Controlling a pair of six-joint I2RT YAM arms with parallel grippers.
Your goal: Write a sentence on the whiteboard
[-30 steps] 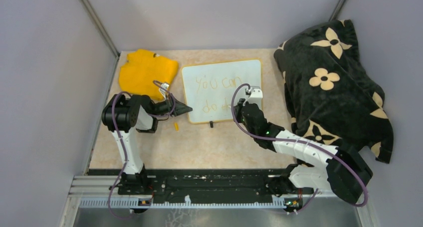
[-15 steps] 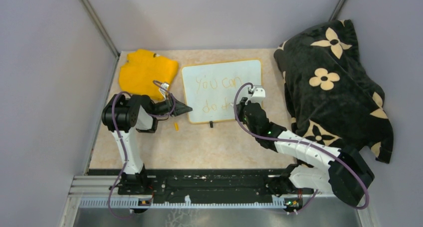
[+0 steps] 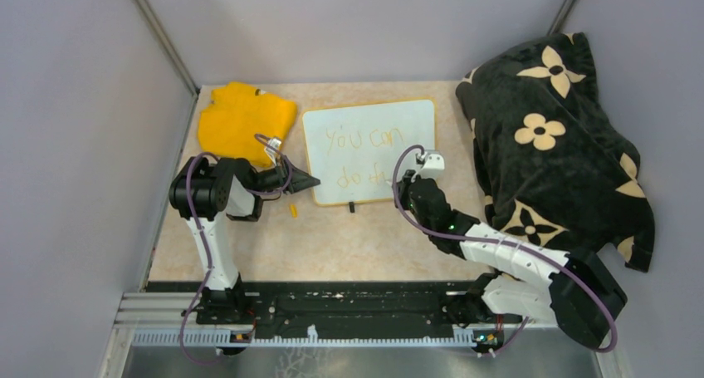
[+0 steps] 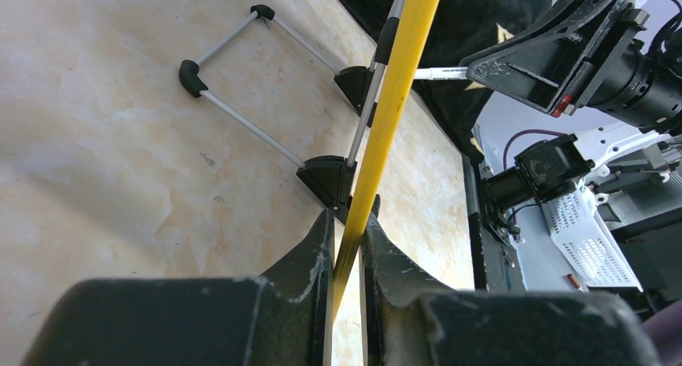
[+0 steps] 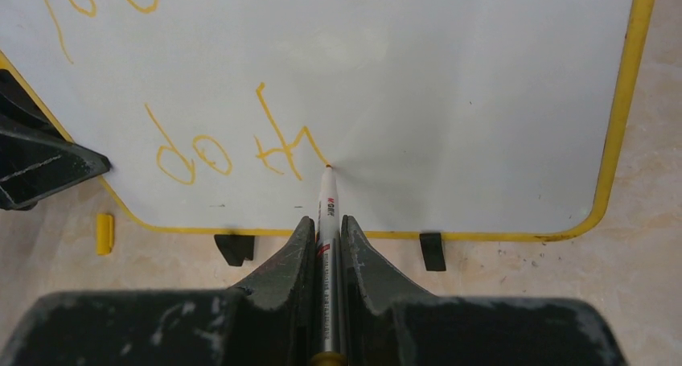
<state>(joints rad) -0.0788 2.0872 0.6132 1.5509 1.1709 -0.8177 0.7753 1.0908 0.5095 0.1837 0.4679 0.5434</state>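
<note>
Whiteboard (image 3: 411, 120): top view, propped at the far middle of the table (image 3: 332, 245), between a yellow cloth (image 3: 245, 120) on the left and a dark flowered blanket (image 3: 552, 137) on the right.
Sentence (image 3: 361, 139): orange letters, "you can" above, "do th" below.
Left gripper (image 3: 309, 181): clamped on the near left corner of the whiteboard.
Right gripper (image 3: 407, 183): over the near right part of the writing; its jaws cannot be told here.
Cap (image 3: 292, 210): small, yellow, on the table just near of the left gripper.

Left wrist view.
Left gripper (image 4: 347, 221): narrow, pinching the yellow rim of the whiteboard (image 4: 398, 84), seen edge-on.
Stand (image 4: 233, 68): wire frame with black feet (image 4: 326, 177), resting on the table.
Right gripper (image 4: 555, 60): beyond the rim, pointing a marker (image 4: 438, 73) at the board.

Right wrist view.
Right gripper (image 5: 326, 225): closed tight on the marker (image 5: 327, 193).
Marker tip: touching the whiteboard (image 5: 482, 100) at the end of the "h".
Sentence (image 5: 217, 153): "do th" left of the tip.
Feet (image 5: 433, 251): two, black, under the near rim.
Cap (image 5: 104, 233): near left, on the table.
</note>
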